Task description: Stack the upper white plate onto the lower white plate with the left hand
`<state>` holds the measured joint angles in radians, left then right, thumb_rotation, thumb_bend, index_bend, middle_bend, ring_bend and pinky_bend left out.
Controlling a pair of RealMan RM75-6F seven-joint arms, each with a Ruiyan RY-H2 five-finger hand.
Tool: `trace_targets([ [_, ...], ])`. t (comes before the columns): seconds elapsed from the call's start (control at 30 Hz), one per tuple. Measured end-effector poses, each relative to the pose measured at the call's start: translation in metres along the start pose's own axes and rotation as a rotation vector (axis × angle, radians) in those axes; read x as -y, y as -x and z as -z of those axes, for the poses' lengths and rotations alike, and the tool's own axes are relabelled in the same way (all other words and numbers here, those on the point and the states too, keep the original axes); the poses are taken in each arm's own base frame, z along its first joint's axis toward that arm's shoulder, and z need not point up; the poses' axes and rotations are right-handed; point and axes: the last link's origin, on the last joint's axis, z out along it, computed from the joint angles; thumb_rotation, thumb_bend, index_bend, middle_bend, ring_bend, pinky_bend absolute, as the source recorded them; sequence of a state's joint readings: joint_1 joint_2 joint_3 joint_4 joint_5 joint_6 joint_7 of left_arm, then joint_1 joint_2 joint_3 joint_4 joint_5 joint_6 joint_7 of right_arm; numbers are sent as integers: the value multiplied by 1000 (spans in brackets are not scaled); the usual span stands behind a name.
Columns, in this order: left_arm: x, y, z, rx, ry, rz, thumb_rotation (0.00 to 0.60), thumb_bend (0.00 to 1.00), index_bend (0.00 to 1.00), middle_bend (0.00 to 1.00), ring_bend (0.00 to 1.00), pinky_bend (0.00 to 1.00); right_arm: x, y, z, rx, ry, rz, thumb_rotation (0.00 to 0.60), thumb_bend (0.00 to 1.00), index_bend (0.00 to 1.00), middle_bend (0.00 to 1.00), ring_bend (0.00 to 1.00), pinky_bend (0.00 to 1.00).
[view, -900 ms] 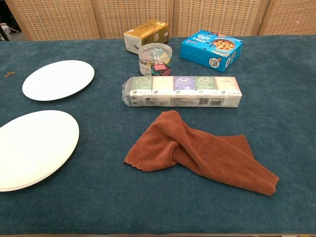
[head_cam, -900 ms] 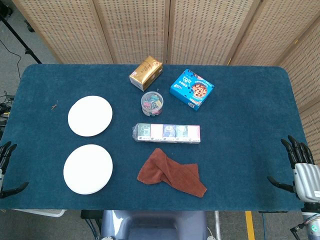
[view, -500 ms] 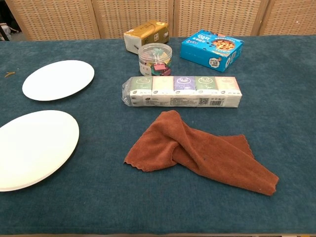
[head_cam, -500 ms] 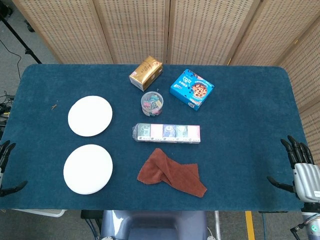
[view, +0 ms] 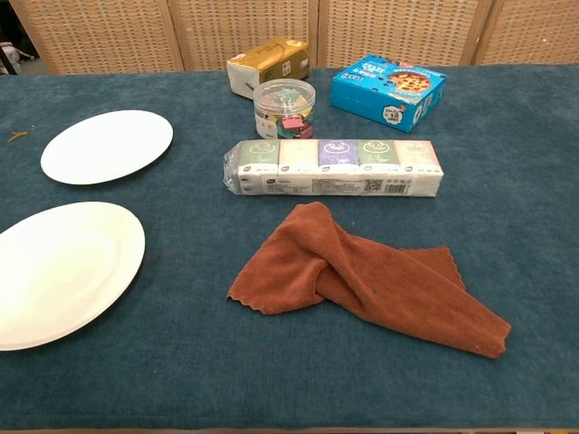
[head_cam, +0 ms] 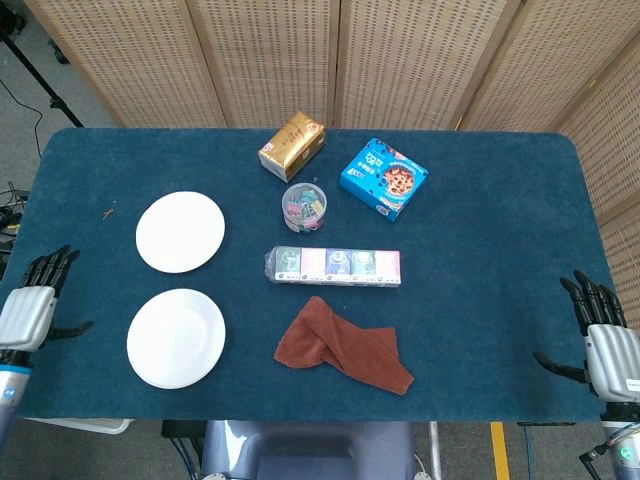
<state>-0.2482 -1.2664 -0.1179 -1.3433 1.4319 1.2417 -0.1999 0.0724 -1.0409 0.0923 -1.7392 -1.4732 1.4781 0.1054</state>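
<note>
Blue table point(head_cam: 480, 330) under everything. Two white plates on its left half, flat, round, so no long axis and no heading to tell: upper plate point(head_cam: 180, 232) farther from the robot, lower plate point(head_cam: 176, 338) nearer, apart with a strip of cloth between. Left hand point(head_cam: 32, 308) at the left table edge, well left of both plates, about level with the gap between them, touching neither; fingers spread and straight, holding nothing. Right hand point(head_cam: 603, 345) off the far right edge, fingers likewise spread, empty. Neither hand seen from the chest. Rust towel point(head_cam: 343, 347) crumpled near the front centre. Tissue pack point(head_cam: 334, 267) lying left-right just beyond it. Blue box point(head_cam: 384, 179), gold box point(head_cam: 292, 146), then jar point(head_cam: 304, 207) toward the back.
</note>
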Motion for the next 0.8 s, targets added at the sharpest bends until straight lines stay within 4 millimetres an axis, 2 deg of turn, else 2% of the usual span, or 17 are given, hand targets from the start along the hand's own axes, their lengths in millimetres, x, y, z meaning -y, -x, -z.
trace_targets([
  [0.17, -14, 26, -43, 31, 23, 18, 600, 0, 0, 0, 0, 0, -2, 5, -3, 22, 14, 5, 600, 0, 0, 0, 0, 0],
  [0.3, -22, 38, -68, 42, 25, 0, 600, 0, 0, 0, 0, 0, -5, 6, -5, 24, 27, 2, 600, 0, 0, 0, 0, 0],
  [0.5, -23, 43, -87, 42, 18, -50, 600, 0, 16, 0, 0, 0, -9, 5, -8, 23, 44, -8, 600, 0, 0, 0, 0, 0],
  [0.67, -29, 54, -98, 59, 31, -74, 600, 4, 110, 0, 0, 0, -10, 4, -10, 21, 47, -18, 600, 0, 0, 0, 0, 0],
  [0.8, -33, 62, -104, 54, 33, -70, 600, 64, 174, 0, 0, 0, -10, 4, -10, 23, 45, -21, 600, 0, 0, 0, 0, 0],
])
